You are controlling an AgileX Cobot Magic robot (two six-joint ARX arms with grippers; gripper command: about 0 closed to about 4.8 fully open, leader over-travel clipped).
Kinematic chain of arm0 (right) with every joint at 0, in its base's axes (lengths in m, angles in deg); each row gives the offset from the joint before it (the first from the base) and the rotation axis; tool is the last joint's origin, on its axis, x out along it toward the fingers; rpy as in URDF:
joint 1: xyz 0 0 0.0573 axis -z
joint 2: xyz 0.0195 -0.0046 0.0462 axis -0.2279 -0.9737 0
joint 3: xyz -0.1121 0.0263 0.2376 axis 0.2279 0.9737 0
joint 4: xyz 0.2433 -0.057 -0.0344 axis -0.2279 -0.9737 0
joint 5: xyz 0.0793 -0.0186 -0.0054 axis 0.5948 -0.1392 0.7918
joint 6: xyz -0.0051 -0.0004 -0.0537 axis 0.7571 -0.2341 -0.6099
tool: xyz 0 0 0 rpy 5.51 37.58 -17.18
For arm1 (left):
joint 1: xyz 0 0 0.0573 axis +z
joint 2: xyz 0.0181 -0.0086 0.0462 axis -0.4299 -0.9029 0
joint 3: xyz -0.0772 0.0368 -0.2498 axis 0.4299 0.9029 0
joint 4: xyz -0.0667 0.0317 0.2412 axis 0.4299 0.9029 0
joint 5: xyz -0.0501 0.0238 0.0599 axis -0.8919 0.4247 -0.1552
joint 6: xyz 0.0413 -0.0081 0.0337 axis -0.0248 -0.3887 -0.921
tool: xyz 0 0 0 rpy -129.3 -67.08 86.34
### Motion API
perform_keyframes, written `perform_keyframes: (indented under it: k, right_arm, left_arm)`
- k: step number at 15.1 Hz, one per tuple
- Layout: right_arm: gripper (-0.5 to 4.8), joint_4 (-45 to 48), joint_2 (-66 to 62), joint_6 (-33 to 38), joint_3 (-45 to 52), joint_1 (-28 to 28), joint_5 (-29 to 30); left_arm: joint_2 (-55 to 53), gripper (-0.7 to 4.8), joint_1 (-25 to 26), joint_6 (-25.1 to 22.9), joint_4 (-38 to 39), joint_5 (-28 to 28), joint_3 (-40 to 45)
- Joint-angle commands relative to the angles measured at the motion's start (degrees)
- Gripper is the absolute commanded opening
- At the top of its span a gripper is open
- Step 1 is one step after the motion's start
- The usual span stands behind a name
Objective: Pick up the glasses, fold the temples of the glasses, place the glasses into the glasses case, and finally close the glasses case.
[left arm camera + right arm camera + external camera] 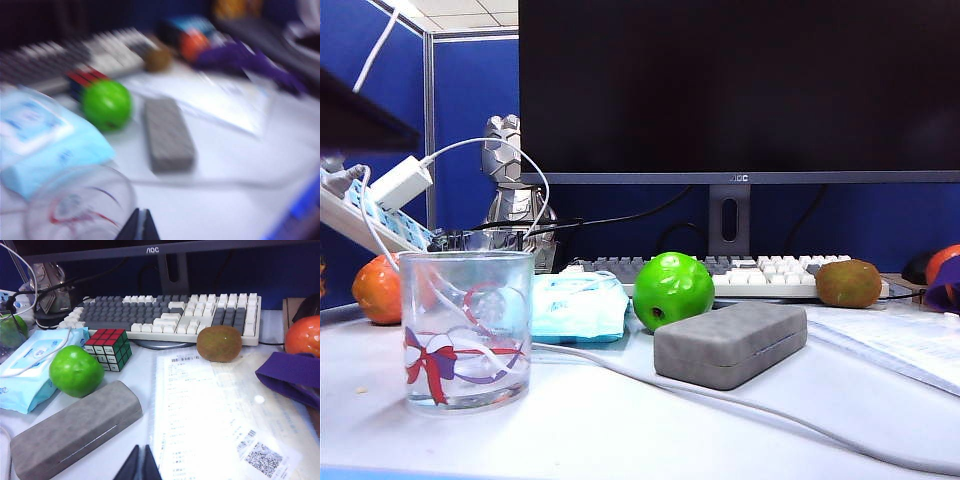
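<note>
My left gripper (138,226) and right gripper (141,463) are both pressed together, empty, above the table. The case (75,427) lies closed beside the apple (76,371); no glasses visible. It looks stiff, light, felt-grippy: I'd pinch its long edges.

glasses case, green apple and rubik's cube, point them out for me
glasses case (75,427), right wrist view, middle of its closed grey lid
green apple (76,371), right wrist view, centre of its skin
rubik's cube (108,348), right wrist view, its upper front edge
</note>
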Motion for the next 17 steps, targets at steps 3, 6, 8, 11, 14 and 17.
perform_keyframes:
  k: [3,6,8,11,14,17]
  right_arm:
    - [-0.01,0.57,0.07,0.07,-0.31,-0.09,0.04]
    - [-0.01,0.57,0.07,0.07,-0.31,-0.09,0.07]
    - [-0.01,0.57,0.07,0.07,-0.31,-0.09,0.04]
    - [-0.01,0.61,0.04,0.07,-0.31,-0.09,0.07]
    - [-0.01,0.46,0.07,0.07,-0.31,-0.09,0.04]
    - [-0.01,0.42,0.07,0.07,-0.31,-0.09,0.07]
  left_arm:
    - [4.04,-0.05,5.09,-0.04,-5.66,1.79,5.22]
    - [11.47,-0.05,17.07,-0.07,-2.97,1.55,5.22]
    - [16.22,-0.05,24.57,-0.07,1.25,1.57,5.22]
    - [18.64,-0.05,33.05,-0.15,6.23,1.88,5.22]
    - [18.47,-0.03,37.70,-1.11,16.33,5.66,5.22]
    - [18.62,-0.05,40.13,-3.76,16.44,3.43,5.22]
